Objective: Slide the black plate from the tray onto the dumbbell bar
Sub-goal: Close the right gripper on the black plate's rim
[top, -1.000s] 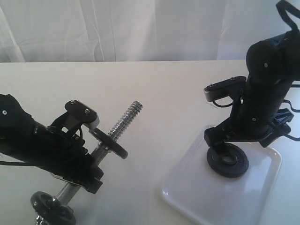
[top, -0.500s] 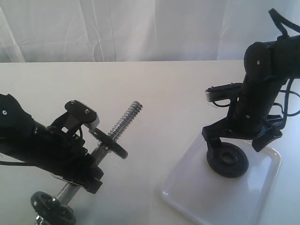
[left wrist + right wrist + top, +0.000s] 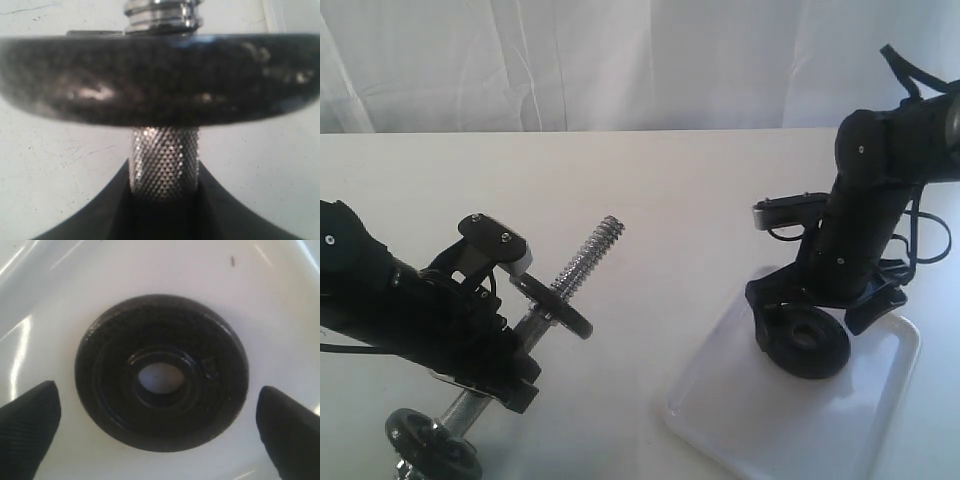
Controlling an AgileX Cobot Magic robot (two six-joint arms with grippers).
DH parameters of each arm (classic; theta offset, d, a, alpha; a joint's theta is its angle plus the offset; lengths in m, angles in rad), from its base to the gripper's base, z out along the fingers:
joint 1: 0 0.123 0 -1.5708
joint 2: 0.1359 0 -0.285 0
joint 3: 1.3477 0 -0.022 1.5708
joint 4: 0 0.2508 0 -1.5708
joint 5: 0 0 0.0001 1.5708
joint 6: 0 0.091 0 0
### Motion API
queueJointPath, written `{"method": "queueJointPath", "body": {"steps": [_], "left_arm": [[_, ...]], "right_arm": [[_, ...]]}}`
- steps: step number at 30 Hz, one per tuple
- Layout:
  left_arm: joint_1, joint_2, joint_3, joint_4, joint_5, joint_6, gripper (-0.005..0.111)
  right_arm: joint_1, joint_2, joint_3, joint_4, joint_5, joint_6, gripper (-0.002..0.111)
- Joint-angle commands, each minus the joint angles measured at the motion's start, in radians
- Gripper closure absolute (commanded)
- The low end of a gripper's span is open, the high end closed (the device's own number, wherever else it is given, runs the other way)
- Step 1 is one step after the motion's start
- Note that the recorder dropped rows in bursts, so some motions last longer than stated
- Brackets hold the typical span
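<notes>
The black plate [image 3: 807,342] [image 3: 161,372] lies in the white tray [image 3: 760,425] [image 3: 280,300], its centre hole facing up. My right gripper [image 3: 810,322] [image 3: 157,407] hangs open just over it, with one finger [image 3: 27,427] on each side of the rim, not touching. My left gripper [image 3: 508,368] [image 3: 164,202] is shut on the knurled middle of the dumbbell bar [image 3: 582,262] [image 3: 164,162] and holds it tilted, threaded end up and to the right. One black disc [image 3: 555,305] [image 3: 160,80] sits on the bar above the grip, another [image 3: 430,447] at its low end.
The white table [image 3: 650,190] runs back to a white curtain [image 3: 620,60]. The tray stands at the front right, near the table's edge. A bare stretch of table separates the bar's threaded tip [image 3: 610,226] from the tray.
My right gripper has come down and swung a little to the left, so that its fingers now flank the plate. The left arm and the bar have not moved.
</notes>
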Motion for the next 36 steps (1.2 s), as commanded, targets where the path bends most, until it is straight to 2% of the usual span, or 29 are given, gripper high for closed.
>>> {"method": "queueJointPath", "body": {"steps": [1,5,16,19,22,27,29,36], "left_arm": [[0.000,-0.053,-0.031,-0.058,-0.040,0.002,0.107],[0.000,-0.053,-0.031,-0.058,-0.040,0.002,0.107],[0.000,-0.053,-0.031,-0.058,-0.040,0.002,0.107],[0.000,-0.053,-0.031,-0.058,-0.040,0.002,0.107],[0.000,-0.053,-0.031,-0.058,-0.040,0.002,0.107],[0.000,-0.053,-0.031,-0.058,-0.040,0.002,0.107],[0.000,-0.053,-0.031,-0.058,-0.040,0.002,0.107],[0.000,-0.053,-0.031,-0.062,-0.040,0.002,0.107]], "right_arm": [[-0.005,0.028,-0.005,0.044,-0.010,-0.050,0.005],[-0.005,0.050,-0.005,-0.029,-0.013,0.006,0.005],[-0.005,0.110,-0.005,-0.022,0.000,0.019,0.007],[-0.005,0.147,-0.005,-0.022,0.004,0.020,0.018],[-0.005,0.163,-0.005,-0.018,0.023,0.026,0.035],[-0.005,0.165,-0.007,0.024,0.021,-0.014,0.085],[-0.005,0.165,-0.009,0.026,0.021,-0.029,0.090],[-0.005,0.150,-0.011,0.026,0.014,-0.036,0.090]]}}
